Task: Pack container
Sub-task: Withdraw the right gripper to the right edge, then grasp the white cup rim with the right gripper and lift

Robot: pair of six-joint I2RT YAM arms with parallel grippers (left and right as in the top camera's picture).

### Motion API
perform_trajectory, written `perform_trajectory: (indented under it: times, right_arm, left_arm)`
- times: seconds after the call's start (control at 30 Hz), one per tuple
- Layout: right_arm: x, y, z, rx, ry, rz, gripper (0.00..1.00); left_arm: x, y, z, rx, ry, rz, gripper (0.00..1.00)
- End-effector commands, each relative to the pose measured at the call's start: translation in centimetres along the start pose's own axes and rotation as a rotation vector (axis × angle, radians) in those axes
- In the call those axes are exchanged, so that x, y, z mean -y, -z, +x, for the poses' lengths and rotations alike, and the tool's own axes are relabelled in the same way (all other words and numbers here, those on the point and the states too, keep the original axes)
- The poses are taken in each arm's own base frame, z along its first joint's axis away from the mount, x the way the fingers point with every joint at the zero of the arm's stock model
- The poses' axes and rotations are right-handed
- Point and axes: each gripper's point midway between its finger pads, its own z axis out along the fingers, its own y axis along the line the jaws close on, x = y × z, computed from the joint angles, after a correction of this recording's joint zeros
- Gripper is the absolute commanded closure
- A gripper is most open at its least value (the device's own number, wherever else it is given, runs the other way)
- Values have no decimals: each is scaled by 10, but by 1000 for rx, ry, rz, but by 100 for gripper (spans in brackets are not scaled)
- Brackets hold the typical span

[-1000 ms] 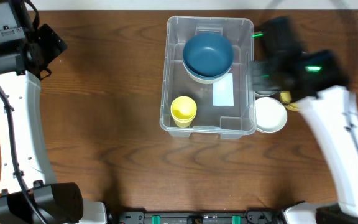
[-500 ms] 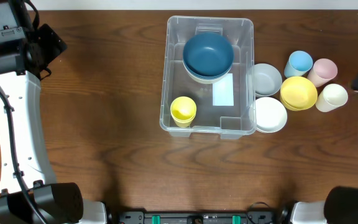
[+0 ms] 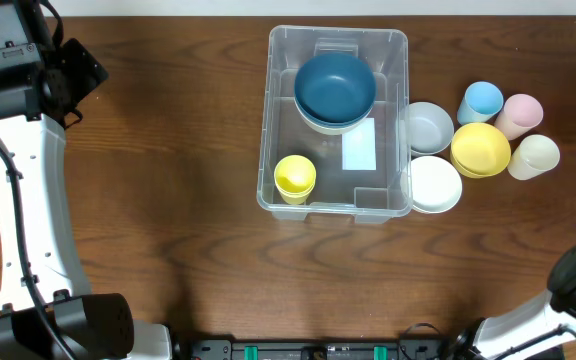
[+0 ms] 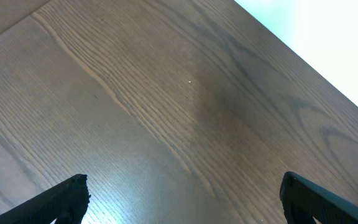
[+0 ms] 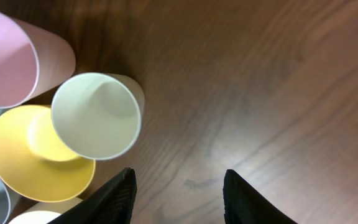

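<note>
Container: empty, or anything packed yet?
Partly packed. The container holds a blue bowl and a yellow cup; a white bowl and a pink cup, among others, stand outside it.

The desk is dark brown wood with a long, streaky grain running across it. Along its far edge runs a thin pale strip, maybe a wall, though it is too washed out to tell. Soft light leaves a dull sheen on the wood near the right edge.
</note>
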Motion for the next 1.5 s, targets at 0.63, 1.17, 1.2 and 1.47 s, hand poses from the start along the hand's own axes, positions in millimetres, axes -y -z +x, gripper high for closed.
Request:
perform_trajectory:
  times: [0.63,1.17,1.2,1.47]
  right_arm:
    - [-34,-65,4,-76,121,-70,55]
    - [-42,-96,20,-87,166,-72,59]
    - [-42,-97,21,-91,166,-71,59]
    - [-41,-103,26,-99,162,-69,73]
  left_arm:
    - [-3,3,-3,13,-10,-9,2]
    - [-3,3,-3,13,-10,-9,2]
    - [-3,3,-3,13,-10,-9,2]
    - [-3,3,-3,13,-10,-9,2]
